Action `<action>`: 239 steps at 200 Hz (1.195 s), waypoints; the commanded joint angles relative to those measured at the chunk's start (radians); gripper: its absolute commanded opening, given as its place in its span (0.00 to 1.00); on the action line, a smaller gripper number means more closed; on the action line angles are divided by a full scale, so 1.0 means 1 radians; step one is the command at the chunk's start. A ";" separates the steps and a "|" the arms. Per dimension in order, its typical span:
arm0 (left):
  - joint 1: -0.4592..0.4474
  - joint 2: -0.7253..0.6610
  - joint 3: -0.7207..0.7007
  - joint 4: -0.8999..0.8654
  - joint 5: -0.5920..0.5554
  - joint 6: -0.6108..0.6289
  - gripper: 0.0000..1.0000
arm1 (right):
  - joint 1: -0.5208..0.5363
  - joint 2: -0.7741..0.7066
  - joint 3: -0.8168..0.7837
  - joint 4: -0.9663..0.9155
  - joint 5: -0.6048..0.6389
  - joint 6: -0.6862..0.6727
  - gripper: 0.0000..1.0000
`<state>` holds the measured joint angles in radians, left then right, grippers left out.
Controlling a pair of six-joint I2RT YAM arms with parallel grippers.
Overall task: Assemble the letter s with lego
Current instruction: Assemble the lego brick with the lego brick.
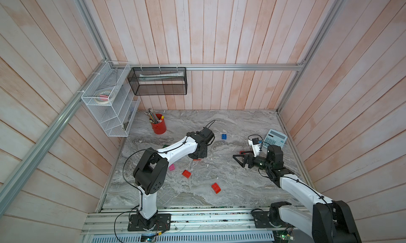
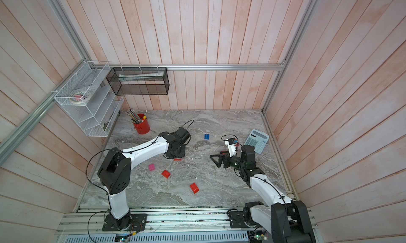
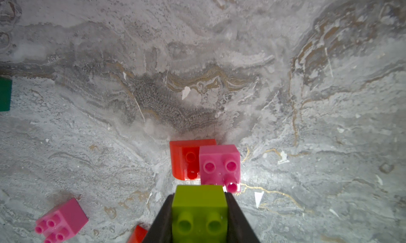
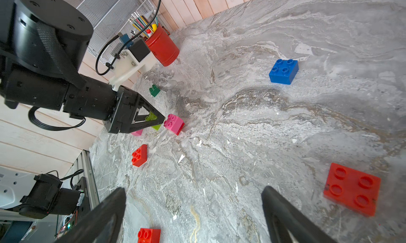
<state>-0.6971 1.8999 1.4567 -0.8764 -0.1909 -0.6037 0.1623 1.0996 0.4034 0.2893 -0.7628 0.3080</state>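
- The counter (image 1: pixel 230 187) carries the lego scattered across its middle (the red pencil cup at the back is no part of it).
- The right pincer (image 4: pixel 193 190) hangs low over bare counter, jaws spread wide with nothing between them.
- The left pincer (image 3: pixel 200 196) is clamped on the two flat side walls of a lime green brick (image 3: pixel 198 211), leaving its studs free.
- A flat red plate (image 4: pixel 351 189) lies near the right pincer, with a blue brick (image 4: pixel 283 71) farther off.
- A pink brick (image 3: pixel 219 165) sits offset on a red base brick (image 3: pixel 183 158), so one row of red studs shows. The lime green brick is just beside them; whether it touches I cannot tell.
- Loose on the counter are a spare pink brick (image 3: pixel 61 222), a spare red brick (image 1: pixel 186 173), a front red brick (image 1: pixel 216 187) and a dark green brick (image 4: pixel 154 90).
- These bricks are probably light, rigid and smooth-sided. Gripping opposite flat walls suits them best, and the studs and rounded edges are worth avoiding. Pressing one home likely needs a firm, square push, or the pair below may skid.
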 commanded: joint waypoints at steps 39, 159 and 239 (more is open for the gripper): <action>0.026 0.004 0.001 0.050 -0.006 -0.022 0.31 | 0.007 0.013 -0.002 0.013 0.004 0.004 0.98; 0.027 0.034 -0.031 0.079 0.015 -0.039 0.31 | 0.007 0.013 -0.008 0.010 0.003 0.000 0.98; 0.028 0.038 -0.077 0.112 0.025 -0.057 0.31 | 0.007 0.010 -0.014 0.008 0.004 0.001 0.98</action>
<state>-0.6724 1.9156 1.4109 -0.7746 -0.1783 -0.6418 0.1631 1.1095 0.4034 0.2913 -0.7609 0.3107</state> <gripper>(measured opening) 0.347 0.978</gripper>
